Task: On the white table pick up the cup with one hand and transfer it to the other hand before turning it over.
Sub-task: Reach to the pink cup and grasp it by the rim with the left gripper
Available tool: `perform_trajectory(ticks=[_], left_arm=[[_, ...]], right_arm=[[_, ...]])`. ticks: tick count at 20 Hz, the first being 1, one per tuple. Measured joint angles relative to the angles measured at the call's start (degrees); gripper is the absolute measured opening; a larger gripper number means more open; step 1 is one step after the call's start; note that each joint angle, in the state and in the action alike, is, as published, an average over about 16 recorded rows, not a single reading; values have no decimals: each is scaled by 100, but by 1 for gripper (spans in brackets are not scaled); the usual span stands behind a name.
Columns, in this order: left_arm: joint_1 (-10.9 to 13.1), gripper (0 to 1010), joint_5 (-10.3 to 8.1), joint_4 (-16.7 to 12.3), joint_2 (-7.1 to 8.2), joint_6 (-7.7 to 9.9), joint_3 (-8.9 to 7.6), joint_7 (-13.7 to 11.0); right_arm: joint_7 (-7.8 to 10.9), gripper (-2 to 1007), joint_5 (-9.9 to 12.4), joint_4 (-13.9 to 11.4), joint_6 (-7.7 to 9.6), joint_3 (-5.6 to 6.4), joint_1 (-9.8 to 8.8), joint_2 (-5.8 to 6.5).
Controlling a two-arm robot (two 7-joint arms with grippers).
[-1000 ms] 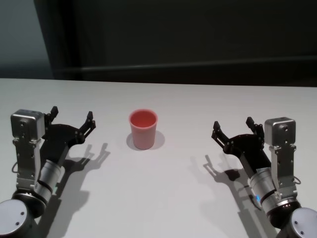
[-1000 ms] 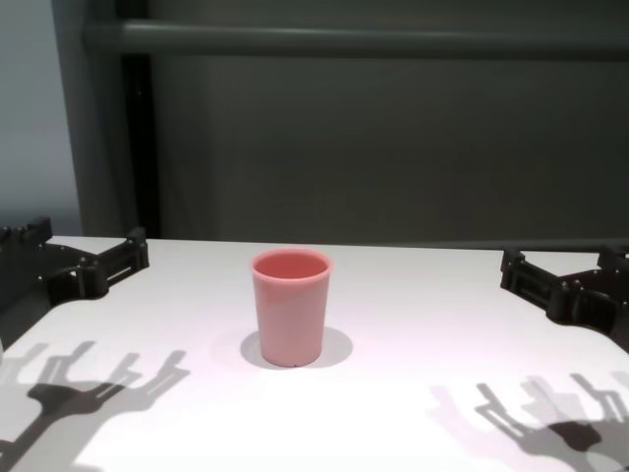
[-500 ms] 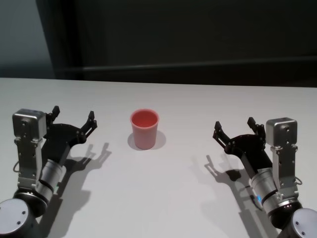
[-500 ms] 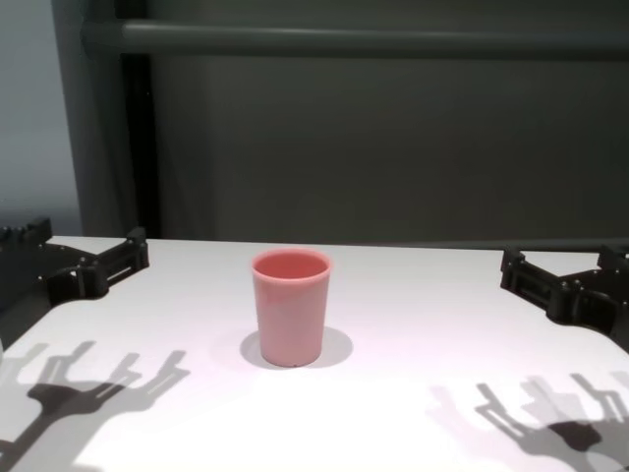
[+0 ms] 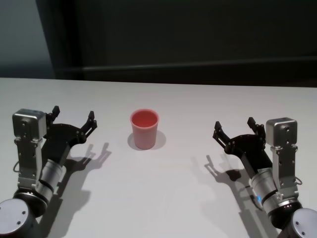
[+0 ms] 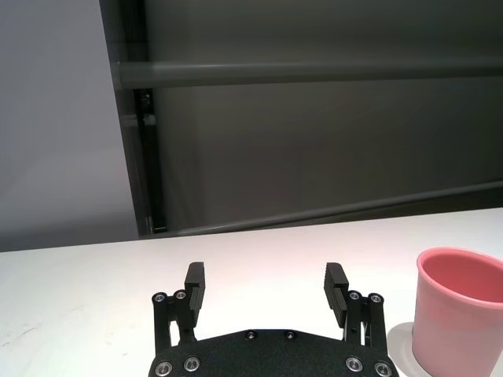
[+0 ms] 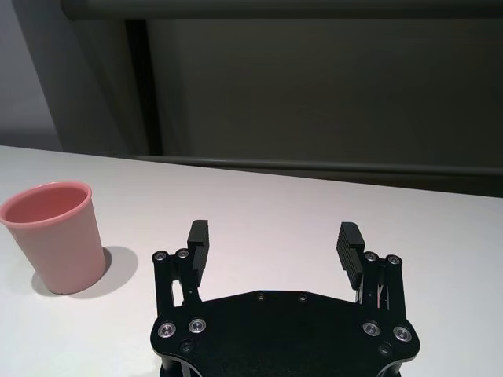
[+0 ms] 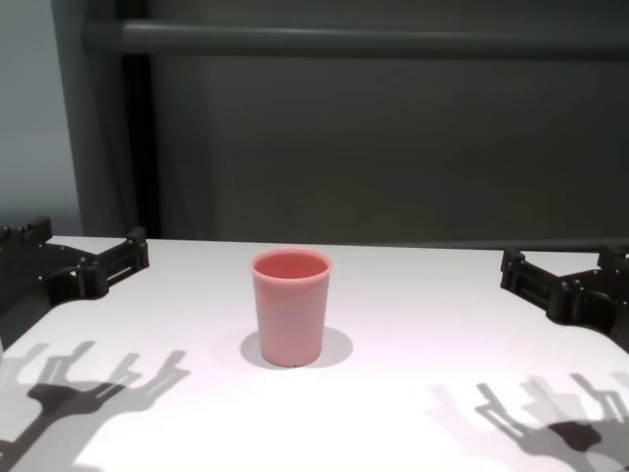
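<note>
The salmon-pink cup (image 5: 144, 129) stands upright, mouth up, on the white table (image 5: 163, 198), midway between my two arms. It also shows in the chest view (image 8: 291, 307), the left wrist view (image 6: 460, 310) and the right wrist view (image 7: 55, 236). My left gripper (image 5: 73, 118) is open and empty, hovering to the cup's left, apart from it. My right gripper (image 5: 234, 128) is open and empty, hovering to the cup's right, farther off. Both grippers also show open in their wrist views, the left (image 6: 267, 284) and the right (image 7: 273, 239).
A dark wall with a horizontal rail (image 8: 344, 39) runs behind the table's far edge (image 5: 158, 82). The arms cast shadows on the tabletop near each gripper.
</note>
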Motion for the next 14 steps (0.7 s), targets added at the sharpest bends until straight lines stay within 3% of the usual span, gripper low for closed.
perform_trajectory(ticks=[14], left_arm=[[0,1001,0,0,0,0,0,0]], right_arm=[[0,1002,0,0,0,0,0,0]])
